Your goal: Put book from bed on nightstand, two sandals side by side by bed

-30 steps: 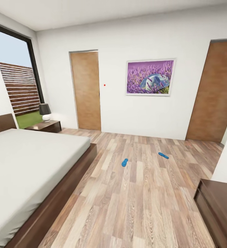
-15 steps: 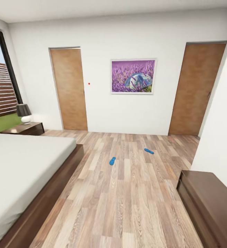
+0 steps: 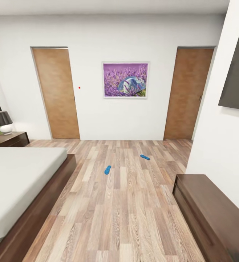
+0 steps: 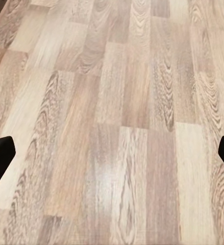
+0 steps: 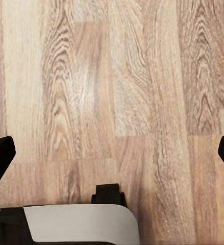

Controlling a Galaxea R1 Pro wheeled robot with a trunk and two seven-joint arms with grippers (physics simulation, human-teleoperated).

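Both grippers, left [image 4: 112,153] & right [image 5: 112,153], hang over bare plank floor [image 3: 134,218], jaws wide apart, holding nothing. Step, I judge: approach the sandals; best roll fwd slowly, stop short, keep arms tucked. Bed [image 3: 21,171] lower left. Near sandal [image 3: 107,169] mid-frame, far sandal [image 3: 145,157] right of it, well apart, well ahead of both grippers. Nightstand [image 3: 8,139] left edge.
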